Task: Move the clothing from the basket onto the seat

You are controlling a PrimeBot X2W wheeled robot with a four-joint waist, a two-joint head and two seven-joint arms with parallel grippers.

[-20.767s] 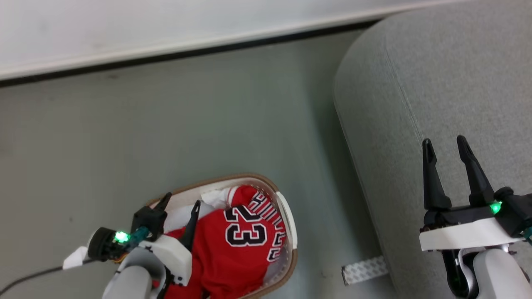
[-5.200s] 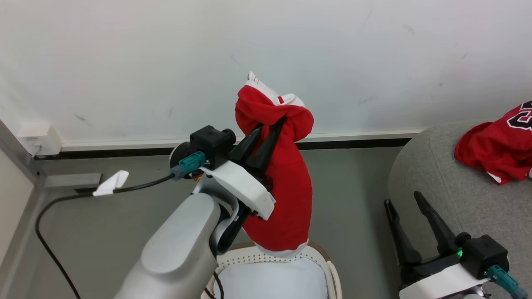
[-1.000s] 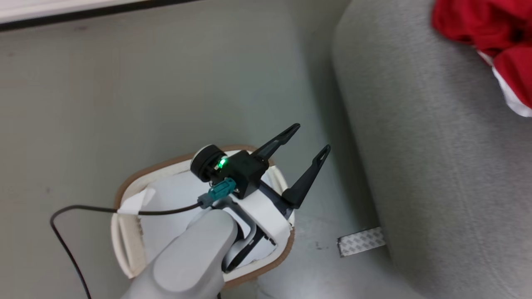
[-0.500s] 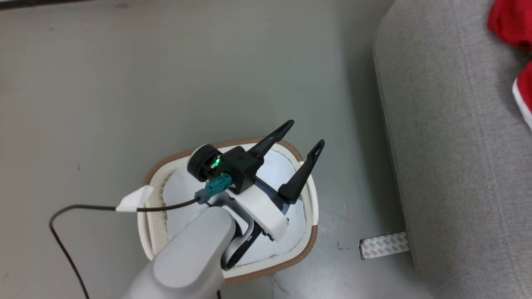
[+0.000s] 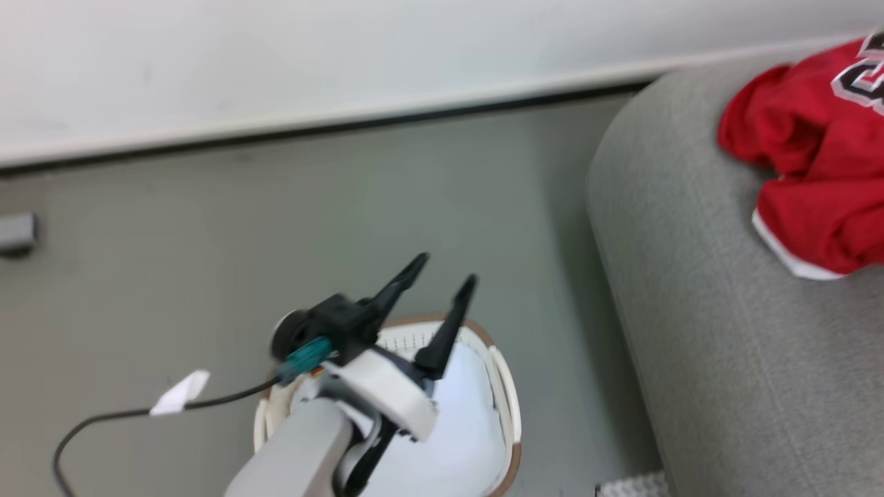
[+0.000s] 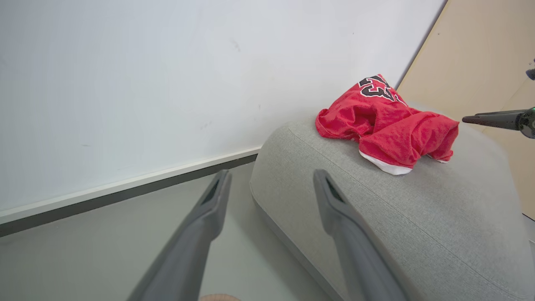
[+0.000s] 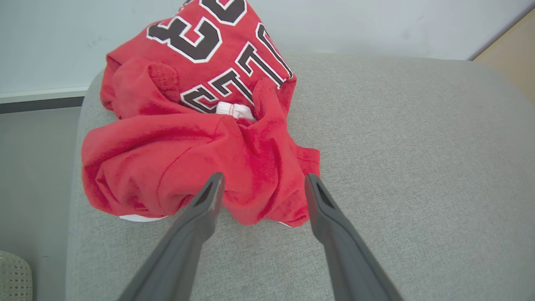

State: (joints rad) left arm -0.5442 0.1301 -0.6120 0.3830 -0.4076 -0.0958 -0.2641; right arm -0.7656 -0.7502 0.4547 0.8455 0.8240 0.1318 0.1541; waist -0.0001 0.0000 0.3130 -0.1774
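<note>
The red clothing (image 5: 808, 166) lies in a crumpled pile on the grey seat (image 5: 725, 345), near its far rounded corner, with black-and-white numerals showing on top (image 7: 188, 138). The cream basket (image 5: 503, 386) stands on the floor left of the seat; its inside shows only a white lining. My left gripper (image 5: 445, 270) hangs open and empty above the basket's far rim, pointing toward the seat (image 6: 397, 217) and the clothing (image 6: 388, 125). My right gripper (image 7: 264, 179) is open over the seat (image 7: 418, 167), its fingertips at the pile's near edge, holding nothing.
A white wall with a dark baseboard (image 5: 311, 128) runs behind the grey floor. A black cable with a white tag (image 5: 181, 392) trails from the left wrist. A strip of patterned tape (image 5: 628, 486) lies by the seat's base. A beige panel (image 6: 480, 62) stands behind the seat.
The head camera has shifted, bringing the wall and more of the red pile into view. My left gripper stays open and empty over the basket.
</note>
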